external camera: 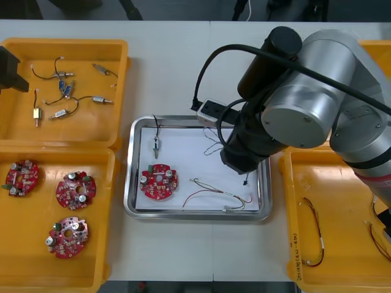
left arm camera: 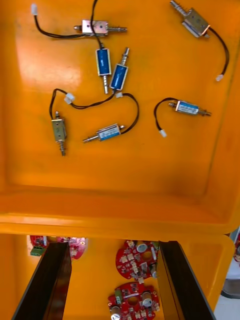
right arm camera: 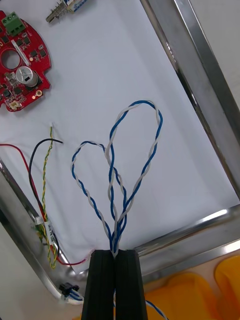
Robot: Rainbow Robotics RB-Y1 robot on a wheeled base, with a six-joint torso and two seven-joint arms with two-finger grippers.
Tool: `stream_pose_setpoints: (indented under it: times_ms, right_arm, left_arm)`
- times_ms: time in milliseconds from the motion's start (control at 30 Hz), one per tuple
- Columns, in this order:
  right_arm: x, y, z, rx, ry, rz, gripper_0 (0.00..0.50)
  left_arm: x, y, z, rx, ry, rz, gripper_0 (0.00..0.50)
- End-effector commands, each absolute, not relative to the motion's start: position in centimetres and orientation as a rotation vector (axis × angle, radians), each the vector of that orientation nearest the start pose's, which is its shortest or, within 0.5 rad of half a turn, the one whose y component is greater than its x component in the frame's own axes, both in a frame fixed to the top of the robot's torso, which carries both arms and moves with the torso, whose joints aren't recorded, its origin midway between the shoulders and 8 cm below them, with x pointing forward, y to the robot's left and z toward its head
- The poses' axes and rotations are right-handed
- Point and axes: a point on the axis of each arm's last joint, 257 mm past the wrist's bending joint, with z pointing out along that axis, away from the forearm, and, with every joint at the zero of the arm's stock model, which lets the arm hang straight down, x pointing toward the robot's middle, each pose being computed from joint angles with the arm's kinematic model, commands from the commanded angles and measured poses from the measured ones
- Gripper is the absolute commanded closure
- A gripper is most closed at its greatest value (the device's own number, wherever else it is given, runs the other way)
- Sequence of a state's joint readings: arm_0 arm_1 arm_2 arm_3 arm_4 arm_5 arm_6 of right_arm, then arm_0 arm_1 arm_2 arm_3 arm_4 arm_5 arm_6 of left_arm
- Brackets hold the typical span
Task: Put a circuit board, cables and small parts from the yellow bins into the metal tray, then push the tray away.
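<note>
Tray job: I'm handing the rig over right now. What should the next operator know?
Right gripper: shut on the twisted blue and white cable, whose loops are over the white inside of the metal tray.
Left gripper: open, holding nothing, above the left yellow bins.
Done: the tray holds one red circuit board, one small metal part and a red and yellow cable.
To do: release the blue and white cable, withdraw, then probably push the tray away.
</note>
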State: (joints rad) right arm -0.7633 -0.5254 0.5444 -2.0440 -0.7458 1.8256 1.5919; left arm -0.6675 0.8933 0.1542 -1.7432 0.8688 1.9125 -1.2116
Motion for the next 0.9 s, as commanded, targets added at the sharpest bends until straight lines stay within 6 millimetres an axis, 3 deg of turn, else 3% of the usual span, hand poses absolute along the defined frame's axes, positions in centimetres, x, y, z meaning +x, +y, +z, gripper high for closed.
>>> stream_pose_setpoints:
  times_ms: [33, 300, 900]
  right_arm:
    - [42.8, -4.8, -17.3, -1.555, 2.142, -0.112, 0.5]
    - [44.5, -5.0, -18.5, -1.663, 2.067, -0.129, 0.5]
    - [47.7, -5.8, -22.0, -1.798, 1.936, -0.297, 0.5]
  left_arm:
    - [46.8, 42.5, -5.9, 0.03, 2.619, 0.101, 0.0]
    - [46.6, 45.1, -7.8, 0.072, 2.678, 0.128, 0.0]
    - [50.3, 47.4, -10.0, 0.031, 2.608, 0.123, 0.0]
